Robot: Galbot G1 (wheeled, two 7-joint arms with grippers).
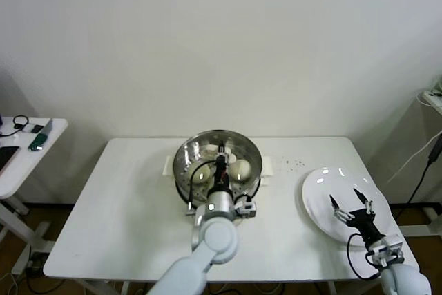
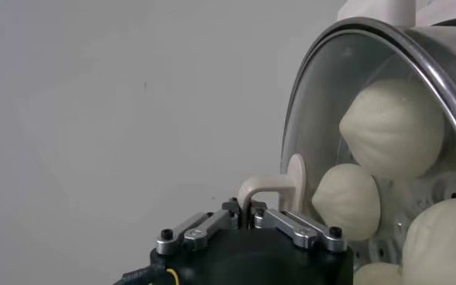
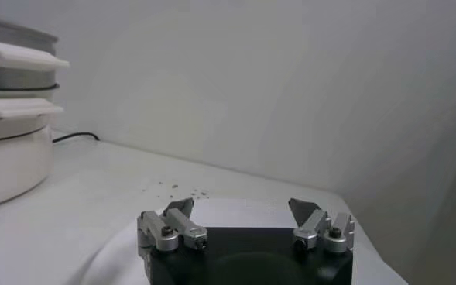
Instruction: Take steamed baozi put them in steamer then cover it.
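The steamer [image 1: 217, 164] stood at the centre of the white table [image 1: 103, 226], toward its far edge, on a white base. The cover [image 1: 181, 159], a clear glass lid with a metal rim, lay over the steamer's mouth. Through the glass, the steamed baozi [image 1: 201, 173] were visible inside the pot on the perforated tray; the left wrist view showed four cream-white buns [image 2: 392, 128] behind the glass [image 2: 320, 101].

The left gripper [image 1: 221, 165] was positioned over the middle of the cover, its arm reaching in from the near edge of the table. Its jaws were pressed together on the cream-white handle [image 2: 272, 186] at the cover's centre; in the left wrist view the handle's arch rose between the two fingers [image 2: 293, 226], which sat tight against it.

A scatter of small dark specks [image 1: 293, 164] lay on the table between the steamer and the white plate [image 1: 319, 188]. The plate sat at the right side of the table, well apart from the steamer.

The right gripper [image 1: 349, 202] was parked above the plate, carrying nothing. Its jaws were spread wide, with the two dark fingertips [image 3: 303, 207] clearly separated in the right wrist view.

A second small table [image 1: 21, 164] stood to the left.
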